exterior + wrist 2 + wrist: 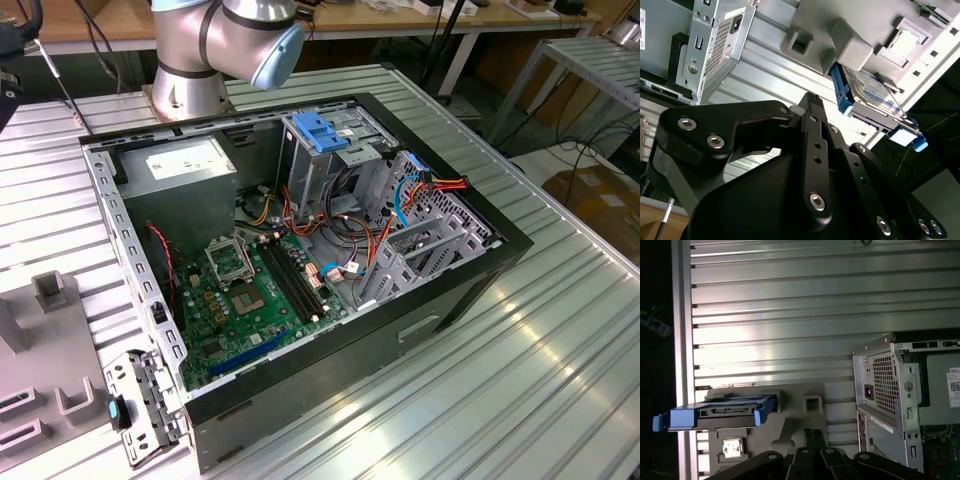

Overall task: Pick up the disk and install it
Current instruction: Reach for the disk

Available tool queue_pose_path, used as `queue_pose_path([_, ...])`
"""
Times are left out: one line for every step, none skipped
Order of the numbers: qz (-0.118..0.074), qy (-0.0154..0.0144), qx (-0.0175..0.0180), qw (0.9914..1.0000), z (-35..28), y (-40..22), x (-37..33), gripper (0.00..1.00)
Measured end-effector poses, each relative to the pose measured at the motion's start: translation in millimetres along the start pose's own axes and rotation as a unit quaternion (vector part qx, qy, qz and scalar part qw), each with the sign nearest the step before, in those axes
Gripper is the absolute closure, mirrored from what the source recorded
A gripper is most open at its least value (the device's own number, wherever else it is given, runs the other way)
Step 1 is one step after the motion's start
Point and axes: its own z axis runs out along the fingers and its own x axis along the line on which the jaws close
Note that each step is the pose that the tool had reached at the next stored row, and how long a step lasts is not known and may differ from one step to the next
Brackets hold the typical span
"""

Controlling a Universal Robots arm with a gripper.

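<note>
The disk, a flat silver drive with blue side rails, stands on edge in a grey holder on the ribbed table. It also appears in the second wrist view as the disk, slotted in the grey holder. My gripper is black, and its fingertips look pressed together with nothing between them. The gripper hovers over the table, apart from the disk, between the holder and the rear of the computer case.
The open computer case lies on the ribbed metal table, with a grey power-supply box and a light-blue bracket on the drive cage. Loose cables cross the inside. The table edge runs close to the holder.
</note>
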Motion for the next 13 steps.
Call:
queue_pose_path([-0.003,0.0005,0.0001,1.00000,0.2,0.1,0.6,0.89])
queue_pose_path([-0.006,0.0012,0.0001,0.99998,0.7,0.4,4.2,0.89])
queue_pose_path([-0.006,0.0014,0.0002,0.99998,0.8,0.8,7.3,0.89])
queue_pose_path([-0.006,0.0014,0.0002,0.99998,0.9,1.1,10.5,0.89])
queue_pose_path([-0.006,0.0014,0.0001,0.99998,1.2,1.1,14.3,0.89])
queue_pose_path([-0.006,0.0014,0.0000,0.99998,1.3,1.0,17.9,0.89])
queue_pose_path([-0.006,0.0014,0.0001,0.99998,1.5,0.8,23.4,0.89])
queue_pose_path([-0.006,0.0014,0.0000,0.99998,1.7,0.8,27.2,0.89])
queue_pose_path([-0.006,0.0015,0.0001,0.99998,1.8,0.9,30.4,0.89])
queue_pose_path([-0.006,0.0015,0.0001,0.99998,2.0,1.2,36.2,0.89])
queue_pose_path([-0.007,0.0016,0.0001,0.99998,2.2,1.5,39.5,0.89])
queue_pose_path([-0.007,0.0018,0.0001,0.99998,2.3,1.8,45.0,0.89])
queue_pose_path([-0.007,0.0019,0.0001,0.99998,2.5,2.0,49.0,0.89])
